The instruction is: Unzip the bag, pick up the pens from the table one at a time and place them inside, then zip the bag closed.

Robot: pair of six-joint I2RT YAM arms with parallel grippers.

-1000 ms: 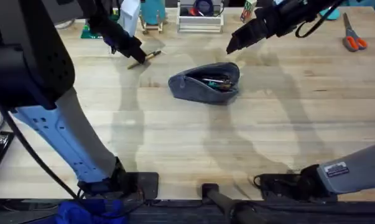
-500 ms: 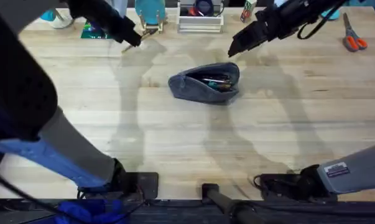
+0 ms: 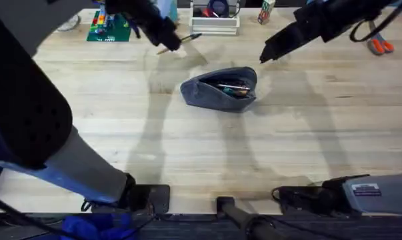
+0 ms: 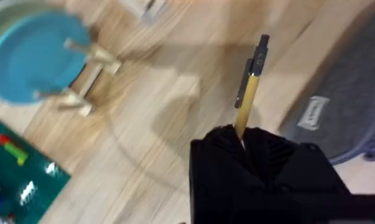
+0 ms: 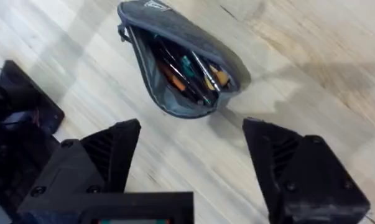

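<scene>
Yellow pen (image 4: 249,93) clamped in left gripper (image 3: 166,41), now lifted off table (image 3: 201,160) and swung from far left toward bag (image 3: 221,88) since a second ago. Bag unzipped mid-table, pens visible inside. Right gripper (image 5: 190,158) wide open, empty, hovering behind and right of bag, shifted slightly right; likely next: drop pen in, then zip.
</scene>
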